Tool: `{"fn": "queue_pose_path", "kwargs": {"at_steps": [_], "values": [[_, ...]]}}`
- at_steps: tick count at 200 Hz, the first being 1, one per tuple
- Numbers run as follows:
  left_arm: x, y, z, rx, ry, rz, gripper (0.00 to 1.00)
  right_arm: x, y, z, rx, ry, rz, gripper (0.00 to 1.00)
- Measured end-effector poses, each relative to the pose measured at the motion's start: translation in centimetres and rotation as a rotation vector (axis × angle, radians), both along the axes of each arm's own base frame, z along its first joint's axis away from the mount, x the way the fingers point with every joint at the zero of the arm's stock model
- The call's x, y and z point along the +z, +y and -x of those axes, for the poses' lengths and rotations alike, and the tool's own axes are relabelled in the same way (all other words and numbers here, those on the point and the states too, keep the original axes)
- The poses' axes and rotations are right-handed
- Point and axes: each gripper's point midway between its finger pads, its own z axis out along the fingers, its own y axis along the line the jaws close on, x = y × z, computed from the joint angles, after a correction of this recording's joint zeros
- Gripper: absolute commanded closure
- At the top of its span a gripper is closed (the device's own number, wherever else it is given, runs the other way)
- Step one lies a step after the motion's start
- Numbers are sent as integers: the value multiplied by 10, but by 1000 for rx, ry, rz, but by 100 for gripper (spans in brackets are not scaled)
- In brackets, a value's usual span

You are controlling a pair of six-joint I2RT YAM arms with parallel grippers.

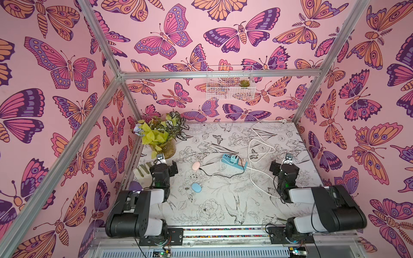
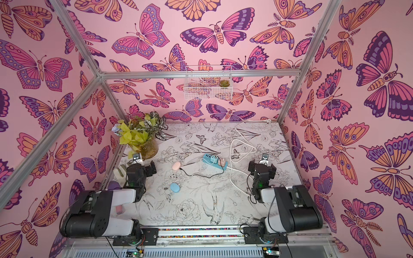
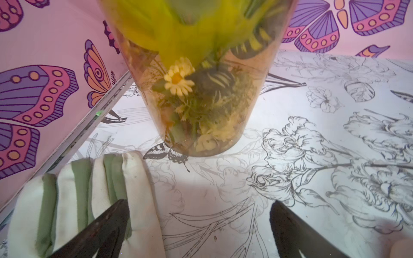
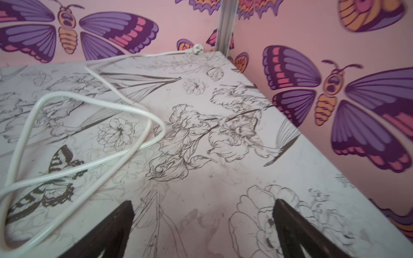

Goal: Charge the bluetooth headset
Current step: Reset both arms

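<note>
Bluetooth headset cases: two small oval cases lie on the table (image 1: pixel 223 201), one pink (image 1: pixel 196 166) (image 2: pixel 176 166) and one blue (image 1: pixel 196 187) (image 2: pixel 175 187); which one the task means cannot be told.
Pink case: just off the inner side of the left pincer (image 1: pixel 163 165) (image 2: pixel 143 167), between the two pincers and much nearer the left one.
Blue case: on the same inner side of the left pincer but behind its tips, level with the forearm, apart from the pink case.
Left pincer: released, jaws spread wide and nothing between them; the left wrist view (image 3: pixel 199 205) shows bare table between the dark fingertips.
Right pincer (image 1: pixel 285 166) (image 2: pixel 262 167): released too, jaws wide over bare table in the right wrist view (image 4: pixel 204 202).
Power strip (image 1: pixel 234 161) (image 2: pixel 215 160): blue, between the pincers, nearer the right one, with a small plug seated in it.
Black cable (image 1: pixel 214 175) (image 2: pixel 196 175): runs from the power strip across the table to the pink case; its end reaches the case, but whether it is plugged in cannot be told.
White cable (image 1: pixel 257 143) (image 4: pixel 89 107): loops ahead of the right pincer and to its inner side, its plug lying at the far table corner.
Vase (image 1: pixel 166 149) (image 3: pixel 196 100): glass, full of leaves, straight ahead of the left pincer, close but apart.
Striped holder (image 1: pixel 142 170) (image 3: pixel 73 196): white and green, beside the left pincer's outer finger (image 3: pixel 111 221); whether they touch cannot be told.
</note>
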Motion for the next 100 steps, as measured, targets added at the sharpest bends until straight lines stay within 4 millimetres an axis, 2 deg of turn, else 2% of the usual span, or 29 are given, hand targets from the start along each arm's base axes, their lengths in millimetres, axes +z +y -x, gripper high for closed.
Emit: {"fn": "queue_pose_path", "kwargs": {"at_steps": [18, 41, 59, 100], "values": [[-20, -2, 0, -24, 68, -19, 0, -7, 5, -5, 38, 32, -11, 1], [8, -6, -25, -41, -10, -24, 0, 16, 5, -24, 45, -30, -22, 1], [24, -6, -34, -46, -61, -26, 0, 26, 7, -32, 54, -54, -28, 1], [20, -7, -33, -49, -47, -32, 0, 20, 9, -31, 63, -18, -29, 1]]}}
